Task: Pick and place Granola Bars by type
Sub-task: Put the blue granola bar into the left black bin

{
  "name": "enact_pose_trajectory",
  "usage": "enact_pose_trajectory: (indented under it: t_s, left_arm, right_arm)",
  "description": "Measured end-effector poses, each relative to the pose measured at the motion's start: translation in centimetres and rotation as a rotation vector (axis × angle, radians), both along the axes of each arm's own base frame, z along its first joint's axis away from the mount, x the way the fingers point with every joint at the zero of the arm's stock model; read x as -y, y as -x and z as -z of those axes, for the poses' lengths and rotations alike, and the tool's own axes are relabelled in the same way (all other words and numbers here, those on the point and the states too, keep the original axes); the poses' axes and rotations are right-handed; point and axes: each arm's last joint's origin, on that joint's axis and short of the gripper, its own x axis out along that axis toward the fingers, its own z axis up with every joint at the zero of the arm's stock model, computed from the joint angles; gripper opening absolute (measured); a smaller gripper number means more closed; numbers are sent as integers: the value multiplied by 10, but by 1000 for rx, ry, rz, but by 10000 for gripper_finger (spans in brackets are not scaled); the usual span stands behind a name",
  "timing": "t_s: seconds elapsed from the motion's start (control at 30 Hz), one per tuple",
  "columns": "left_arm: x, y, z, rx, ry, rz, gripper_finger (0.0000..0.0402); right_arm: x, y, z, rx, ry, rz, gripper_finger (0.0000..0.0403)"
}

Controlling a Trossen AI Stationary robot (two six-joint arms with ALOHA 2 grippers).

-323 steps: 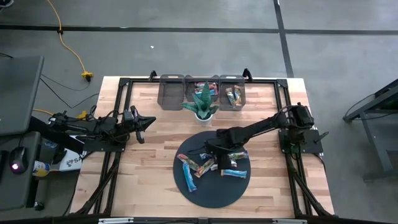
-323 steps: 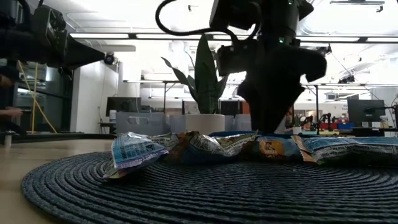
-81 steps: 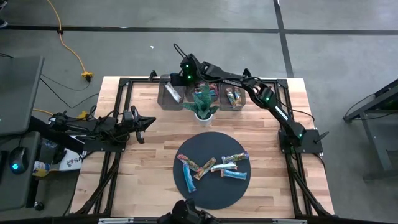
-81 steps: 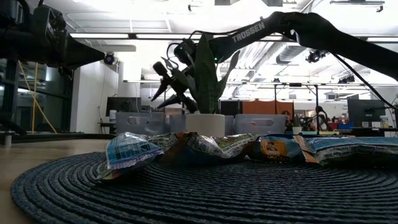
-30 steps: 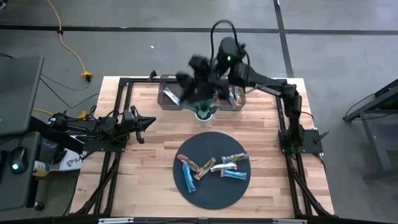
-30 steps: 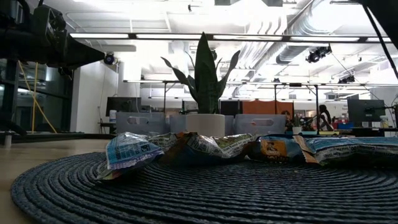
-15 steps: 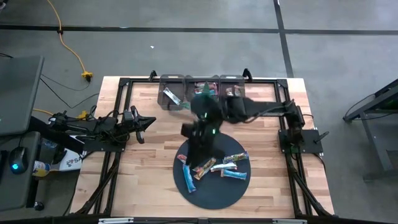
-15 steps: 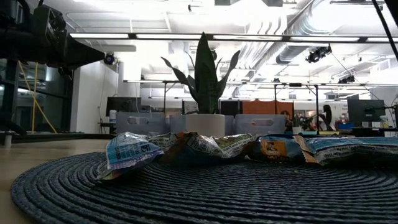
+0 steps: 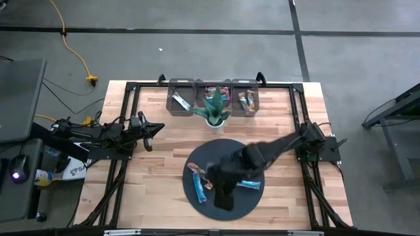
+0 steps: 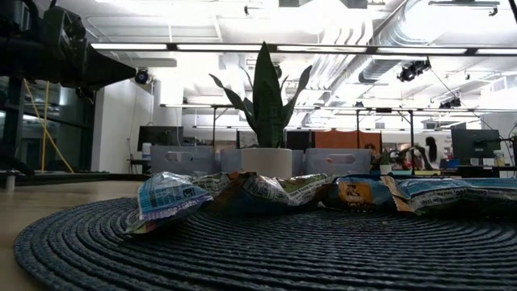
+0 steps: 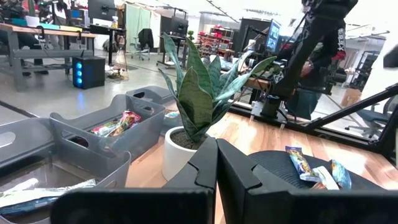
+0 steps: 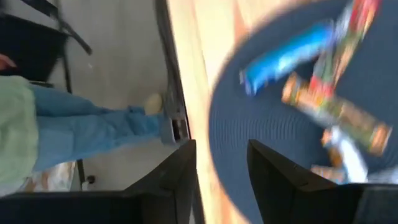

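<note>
My right gripper (image 12: 221, 168) hangs empty, fingers parted, over the mat (image 9: 223, 206); next: drop onto a granola bar (image 12: 287, 55) ahead of the fingers; left gripper (image 11: 216, 163) parked, fingers closed.

Grey concrete floor (image 9: 197, 56), ceiling striplights (image 10: 202, 46), perhaps workbenches (image 11: 50, 34)

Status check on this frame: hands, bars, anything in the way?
Right hand open, empty, above the mat. Left hand shut, parked at table's left. Granola bars loose on mat, others in bins. Potted plant between mat and bins.
</note>
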Motion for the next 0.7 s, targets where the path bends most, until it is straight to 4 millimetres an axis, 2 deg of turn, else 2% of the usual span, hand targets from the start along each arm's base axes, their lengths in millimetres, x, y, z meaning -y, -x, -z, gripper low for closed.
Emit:
enact_pose_trajectory:
  t_s: [0.1, 0.23, 0.4, 0.57, 0.7]
  left_arm:
    - [0, 0, 0, 0, 0, 3, 1]
    - [0, 0, 0, 0, 0, 6, 1]
    - [0, 0, 0, 0, 0, 6, 1]
    - [0, 0, 0, 0, -1, 6, 1]
    - [0, 0, 0, 0, 0, 5, 1]
  right_arm:
    - [-19, 7, 30, -98, -16, 32, 126]
    - [-40, 27, 76, -260, 41, -18, 126]
    - [-46, 58, 126, -417, 176, -80, 126]
    - [-35, 91, 144, -503, 308, -129, 126]
    - [-20, 118, 139, -461, 393, -114, 126]
